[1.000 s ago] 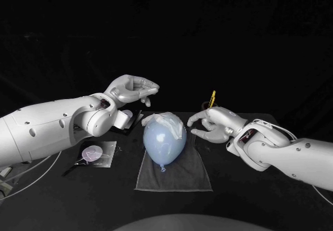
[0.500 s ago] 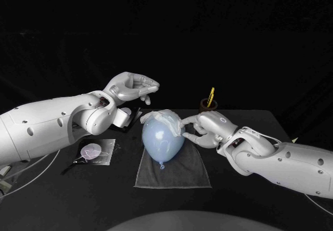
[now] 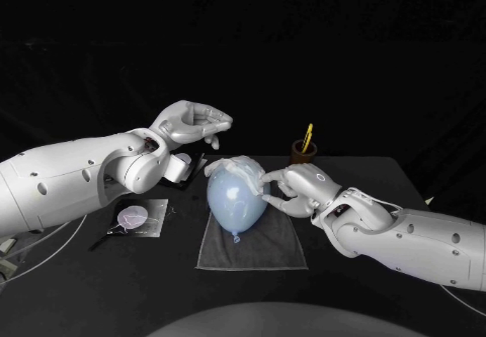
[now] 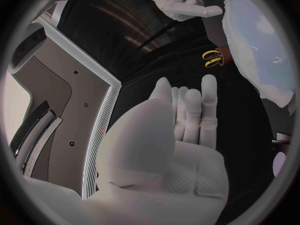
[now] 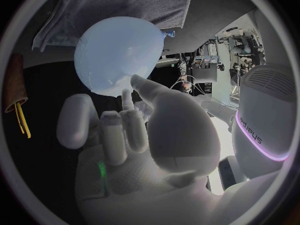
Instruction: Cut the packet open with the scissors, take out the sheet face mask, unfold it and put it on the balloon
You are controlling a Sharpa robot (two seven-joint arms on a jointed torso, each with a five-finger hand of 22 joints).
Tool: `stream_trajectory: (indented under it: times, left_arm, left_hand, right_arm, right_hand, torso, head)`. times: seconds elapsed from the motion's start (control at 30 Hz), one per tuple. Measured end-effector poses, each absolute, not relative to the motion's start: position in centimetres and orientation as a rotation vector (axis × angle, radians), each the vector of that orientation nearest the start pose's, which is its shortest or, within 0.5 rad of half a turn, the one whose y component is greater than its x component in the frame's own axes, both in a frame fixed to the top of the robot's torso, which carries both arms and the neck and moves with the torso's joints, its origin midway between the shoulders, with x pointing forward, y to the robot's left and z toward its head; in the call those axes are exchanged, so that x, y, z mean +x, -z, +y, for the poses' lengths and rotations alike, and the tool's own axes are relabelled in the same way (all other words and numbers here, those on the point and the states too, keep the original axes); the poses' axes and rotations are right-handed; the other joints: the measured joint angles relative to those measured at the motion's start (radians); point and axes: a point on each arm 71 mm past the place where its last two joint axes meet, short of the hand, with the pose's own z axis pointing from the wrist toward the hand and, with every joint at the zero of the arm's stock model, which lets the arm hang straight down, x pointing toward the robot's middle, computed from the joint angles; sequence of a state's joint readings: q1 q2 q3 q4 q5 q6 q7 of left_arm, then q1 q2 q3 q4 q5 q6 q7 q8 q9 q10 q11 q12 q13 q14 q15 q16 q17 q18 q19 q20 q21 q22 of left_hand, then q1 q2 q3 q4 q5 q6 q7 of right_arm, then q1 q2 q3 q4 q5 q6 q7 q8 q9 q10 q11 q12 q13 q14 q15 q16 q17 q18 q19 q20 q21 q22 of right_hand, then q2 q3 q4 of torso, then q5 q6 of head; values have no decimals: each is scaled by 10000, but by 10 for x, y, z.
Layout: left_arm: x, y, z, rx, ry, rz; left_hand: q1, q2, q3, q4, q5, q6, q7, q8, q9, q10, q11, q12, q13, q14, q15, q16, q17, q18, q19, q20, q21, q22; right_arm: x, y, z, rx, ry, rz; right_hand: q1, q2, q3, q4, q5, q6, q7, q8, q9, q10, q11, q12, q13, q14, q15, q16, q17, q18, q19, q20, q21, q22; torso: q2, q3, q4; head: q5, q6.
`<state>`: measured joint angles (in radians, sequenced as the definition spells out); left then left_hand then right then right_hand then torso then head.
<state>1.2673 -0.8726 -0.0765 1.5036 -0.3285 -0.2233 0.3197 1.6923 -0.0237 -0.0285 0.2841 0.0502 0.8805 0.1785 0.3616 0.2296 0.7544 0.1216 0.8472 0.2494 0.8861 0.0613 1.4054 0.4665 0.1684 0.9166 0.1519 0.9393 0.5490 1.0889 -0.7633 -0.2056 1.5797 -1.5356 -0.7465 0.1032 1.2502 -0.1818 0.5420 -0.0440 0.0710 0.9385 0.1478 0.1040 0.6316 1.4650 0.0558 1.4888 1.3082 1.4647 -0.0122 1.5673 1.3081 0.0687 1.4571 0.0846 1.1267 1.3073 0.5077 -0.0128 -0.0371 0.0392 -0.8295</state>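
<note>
Though I cannot tell if the fingertips (image 3: 273, 177) of the right hand (image 3: 299, 187) pinch or just touch its 3 o'clock edge, the sheet mask (image 3: 235, 168) draping the 12 o'clock end of the balloon (image 3: 236, 205) looks limp, tearable, best edge-held; the left hand (image 3: 192, 123) curls empty at 11 o'clock.

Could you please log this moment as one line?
mask: draped on balloon | balloon: on cloth | right hand: touching balloon | left hand: raised, empty
</note>
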Motion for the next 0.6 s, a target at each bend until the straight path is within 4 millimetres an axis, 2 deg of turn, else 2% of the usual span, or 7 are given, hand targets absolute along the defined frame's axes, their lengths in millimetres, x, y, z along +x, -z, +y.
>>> stream_trajectory:
  times: [0.4, 0.6]
  left_arm:
    - [495, 160, 218, -7208, 14462, 15789]
    - [495, 160, 218, -7203, 14464, 15791]
  left_hand:
    - [0, 0, 0, 0, 0, 0, 0, 0, 0, 0, 0, 0, 0, 1, 0, 0, -1, -45, 0, 0, 0, -4]
    - [42, -42, 56, 1, 0, 0, 0, 0, 0, 0, 0, 0, -12, 1, 1, 0, -2, 56, 0, 0, 0, -5]
  right_arm:
    - [411, 260, -136, -2729, -9336, 14112]
    - [411, 262, -133, -2733, -9340, 14145]
  right_hand:
    - [0, 0, -68, 68, -62, 93, -20, 0, -47, -1, -1, 0, -9, 0, 0, -8, 0, -4, -1, 0, 0, 6]
    - [0, 1, -68, 68, -97, 139, 2, 0, -76, -1, -2, -1, -7, -1, 0, -12, -2, -5, -1, 0, 0, 8]
  torso:
    - [3, 0, -4]
    - [5, 7, -4]
  head:
    - [84, -2]
    - [97, -19]
